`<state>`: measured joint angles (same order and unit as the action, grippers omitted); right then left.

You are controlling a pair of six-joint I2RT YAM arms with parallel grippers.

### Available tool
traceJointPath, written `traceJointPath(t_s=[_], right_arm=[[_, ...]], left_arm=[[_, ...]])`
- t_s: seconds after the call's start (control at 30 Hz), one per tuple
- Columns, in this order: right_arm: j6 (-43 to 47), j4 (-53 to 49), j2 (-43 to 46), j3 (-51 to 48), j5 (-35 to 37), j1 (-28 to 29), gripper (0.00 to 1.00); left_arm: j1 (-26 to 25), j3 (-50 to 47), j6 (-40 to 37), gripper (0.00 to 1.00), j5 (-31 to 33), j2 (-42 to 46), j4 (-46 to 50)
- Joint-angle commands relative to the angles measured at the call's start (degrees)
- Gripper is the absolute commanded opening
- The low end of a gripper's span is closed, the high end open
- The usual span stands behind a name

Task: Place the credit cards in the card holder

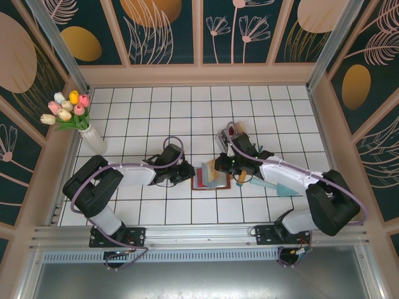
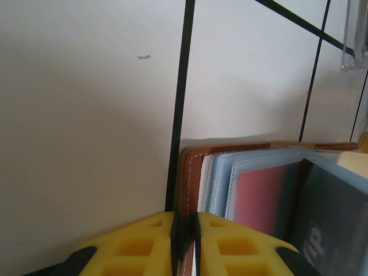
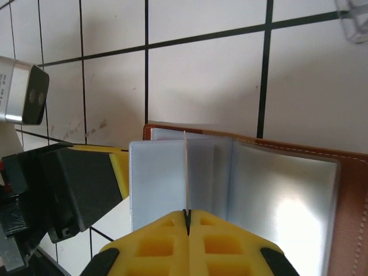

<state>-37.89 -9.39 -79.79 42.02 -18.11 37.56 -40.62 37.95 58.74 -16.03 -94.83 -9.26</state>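
The table (image 1: 156, 106) is white tile with a black grid. The walls (image 1: 162, 31) are dark teal with gold and peach ovals and pale line-drawn flowers. At the upper left, pink, yellow and white tulips (image 1: 67, 107) stand in a white vase (image 1: 93, 140). The wallet (image 2: 190, 172) is brown leather with pale stitching and bluish clear sleeves. It shows a red card (image 2: 261, 195), a dark grey card (image 2: 328, 230) and a tan card (image 1: 217, 168). The left gripper (image 2: 185, 217) and right gripper (image 3: 188, 214) are yellow, and the arms (image 1: 134, 171) are black and white with purple cables.
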Motion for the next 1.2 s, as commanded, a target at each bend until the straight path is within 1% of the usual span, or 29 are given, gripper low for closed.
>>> traceJointPath(t_s=[0.0,0.03,0.17,0.23,0.33,0.47,0.57,0.77,0.9,1.0,1.1,1.17], right_arm=[[0.45,-1.69,-0.55,2.68,2.64,0.76,0.00],[0.51,-3.13,0.15,2.88,5.37,0.75,0.00],[0.62,-7.18,4.41,3.38,12.55,0.62,0.00],[1.26,-8.03,6.12,3.87,13.71,0.76,0.00],[2.03,-7.49,6.16,4.27,11.69,0.84,0.00],[0.63,-4.26,2.79,3.10,9.96,1.81,0.00],[-1.90,1.67,1.87,-0.73,7.15,1.29,0.00],[-4.14,8.89,0.96,-6.70,2.00,-0.37,0.00],[-4.89,11.57,1.30,-10.43,0.74,-1.74,0.00],[-5.94,15.27,0.49,-13.45,-2.52,-3.25,0.00],[-5.59,15.65,0.17,-14.80,-2.22,-3.29,0.00],[-4.90,16.41,-0.56,-15.34,-3.84,-3.24,0.00]], left_arm=[[-0.70,0.39,-0.12,0.17,-0.32,-1.35,0.95],[-0.70,0.39,-0.12,0.17,-0.25,-1.23,0.99],[-0.74,0.14,-0.12,0.17,0.02,-0.92,1.18],[-0.74,0.17,-0.21,0.16,0.04,-0.89,1.04],[-0.74,0.23,-0.12,0.15,-0.14,-0.97,0.65],[-0.84,0.27,-0.12,0.14,-0.14,-1.15,0.73],[-0.78,0.05,-0.03,0.13,0.30,-0.93,0.87],[-0.84,-0.07,-0.16,0.12,0.21,-1.31,1.04],[-0.93,-0.24,0.06,0.12,0.21,-1.59,0.83],[-0.93,-0.25,0.27,0.12,0.04,-1.80,0.57],[-0.98,0.03,0.06,0.12,-0.05,-2.07,0.91],[-1.00,0.01,0.15,0.12,0.04,-2.16,0.76]])
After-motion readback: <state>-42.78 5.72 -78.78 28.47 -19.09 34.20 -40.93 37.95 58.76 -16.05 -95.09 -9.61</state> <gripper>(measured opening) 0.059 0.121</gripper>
